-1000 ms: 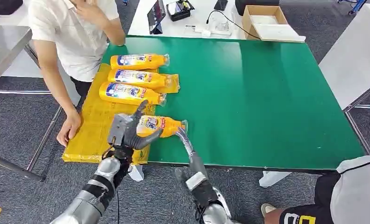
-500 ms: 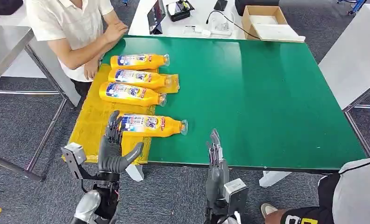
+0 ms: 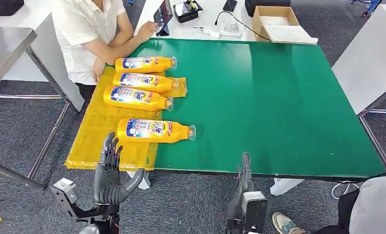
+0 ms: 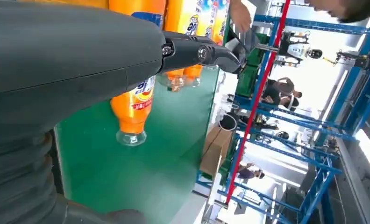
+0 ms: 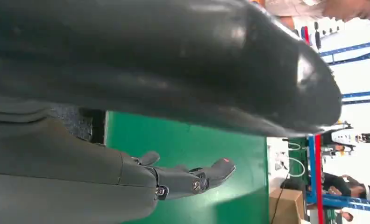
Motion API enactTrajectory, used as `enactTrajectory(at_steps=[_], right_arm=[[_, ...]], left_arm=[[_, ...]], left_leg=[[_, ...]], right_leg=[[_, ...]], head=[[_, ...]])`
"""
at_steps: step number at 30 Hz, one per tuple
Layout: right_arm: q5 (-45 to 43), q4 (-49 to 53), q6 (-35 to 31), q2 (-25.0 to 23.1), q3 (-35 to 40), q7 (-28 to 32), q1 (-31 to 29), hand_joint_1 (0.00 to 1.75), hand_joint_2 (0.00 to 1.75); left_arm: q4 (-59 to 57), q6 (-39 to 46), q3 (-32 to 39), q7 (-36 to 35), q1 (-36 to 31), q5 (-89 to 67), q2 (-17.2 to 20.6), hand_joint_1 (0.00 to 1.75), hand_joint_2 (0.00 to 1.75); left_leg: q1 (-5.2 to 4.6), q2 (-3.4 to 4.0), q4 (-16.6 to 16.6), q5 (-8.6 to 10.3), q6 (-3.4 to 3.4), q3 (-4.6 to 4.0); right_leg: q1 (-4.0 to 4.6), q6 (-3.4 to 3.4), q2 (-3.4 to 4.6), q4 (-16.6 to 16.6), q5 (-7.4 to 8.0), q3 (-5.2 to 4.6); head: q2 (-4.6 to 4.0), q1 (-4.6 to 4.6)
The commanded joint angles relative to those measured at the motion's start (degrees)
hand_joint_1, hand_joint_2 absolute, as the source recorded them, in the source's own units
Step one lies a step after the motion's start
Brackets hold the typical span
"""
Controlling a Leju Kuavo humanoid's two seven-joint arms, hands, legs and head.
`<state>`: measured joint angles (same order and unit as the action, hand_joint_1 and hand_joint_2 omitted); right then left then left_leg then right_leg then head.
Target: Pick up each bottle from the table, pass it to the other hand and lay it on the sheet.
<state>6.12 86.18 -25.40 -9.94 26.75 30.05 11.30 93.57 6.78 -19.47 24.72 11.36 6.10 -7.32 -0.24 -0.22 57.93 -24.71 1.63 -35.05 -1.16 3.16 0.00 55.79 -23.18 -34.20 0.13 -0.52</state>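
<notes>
Hands: my left hand and right hand hang open, holding nothing.
Sheet: 4 bottles lie on yellow sheet.
Next: I'd check the counter for remaining bottles.

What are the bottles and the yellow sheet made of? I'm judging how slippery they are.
Bottles: probably glossy plastic, with clear necks and printed labels that catch highlights. Yellow sheet: looks like thin plastic film or a bag, wrinkled and faintly shiny, though the material is uncertain.
</notes>
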Motion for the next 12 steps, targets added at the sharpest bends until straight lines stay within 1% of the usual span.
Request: enactTrajectory(at_steps=[1,2,3,4,5,6,8,11,12], right_arm=[[0.83,2.96,-2.71,0.84,-1.93,1.59,0.57,0.0,0.0],[-0.13,4.98,-3.52,0.48,-2.81,2.43,1.25,0.0,0.0],[0.42,6.44,-5.45,0.18,-3.7,4.23,1.6,0.0,0.0],[0.74,6.96,-6.45,0.21,-3.95,4.66,1.52,0.0,0.0],[-0.71,7.17,-5.52,0.4,-4.02,4.11,1.47,0.0,1.75],[-1.4,6.73,-4.65,0.75,-3.84,3.48,1.49,0.0,1.75],[0.34,5.01,-6.28,0.75,-3.61,4.1,1.65,0.0,1.75],[-0.83,2.5,-6.54,1.11,-3.47,3.89,1.9,0.0,1.75],[-2.16,2.96,-5.56,1.67,-3.06,4.45,2.46,0.0,1.75]], left_arm=[[-0.95,0.39,-0.1,-0.01,-0.13,0.38,-0.53,0.0,1.75],[-0.84,0.93,-0.2,0.42,-0.14,0.26,-0.98,0.0,1.75],[-1.05,1.8,-0.66,0.88,-0.55,-0.07,-1.11,0.0,1.75],[-1.34,3.66,-0.75,1.71,-1.05,-0.54,-1.45,0.0,1.75],[-1.92,5.46,-0.57,1.93,-1.63,-0.9,-1.82,0.0,1.75],[-2.67,7.36,-0.42,2.2,-2.21,-1.66,-2.08,0.0,1.75],[-3.91,9.69,-0.98,2.21,-2.58,-2.01,-1.9,0.0,1.75],[-5.17,11.54,-3.13,2.51,-2.08,-0.79,-1.46,0.0,1.75],[-4.53,10.69,-5.36,3.02,-1.44,0.43,-0.26,0.0,1.75]], left_leg=[[0.12,-0.02,0.01,-0.19,-0.16,0.42],[0.06,-0.01,-0.01,-0.08,-0.08,0.21],[0.08,-0.03,0.0,-0.13,-0.11,0.31],[0.05,-0.06,0.03,-0.1,-0.09,0.19],[0.04,-0.09,0.01,-0.06,-0.07,0.15],[0.06,-0.11,0.0,-0.1,-0.09,0.27],[0.05,-0.08,-0.04,-0.03,-0.06,0.18],[0.06,-0.1,-0.1,-0.06,-0.09,0.36],[0.06,-0.06,-0.1,-0.04,-0.08,0.32]], right_leg=[[0.13,-0.23,-0.05,0.0,-0.19,0.44],[0.06,-0.12,-0.03,-0.02,-0.08,0.22],[0.09,-0.16,-0.06,0.0,-0.14,0.32],[0.06,-0.12,-0.08,0.03,-0.12,0.22],[0.04,-0.09,-0.11,0.02,-0.09,0.18],[0.07,-0.13,-0.13,0.0,-0.13,0.31],[0.05,-0.08,-0.1,-0.06,-0.05,0.23],[0.06,-0.14,-0.13,-0.11,-0.09,0.41],[0.06,-0.12,-0.09,-0.12,-0.06,0.36]], head=[[0.0,0.02],[0.0,0.02],[0.0,0.02],[0.0,0.02],[0.0,0.0],[0.0,0.02],[0.0,0.02],[0.0,0.02],[0.0,0.02]])
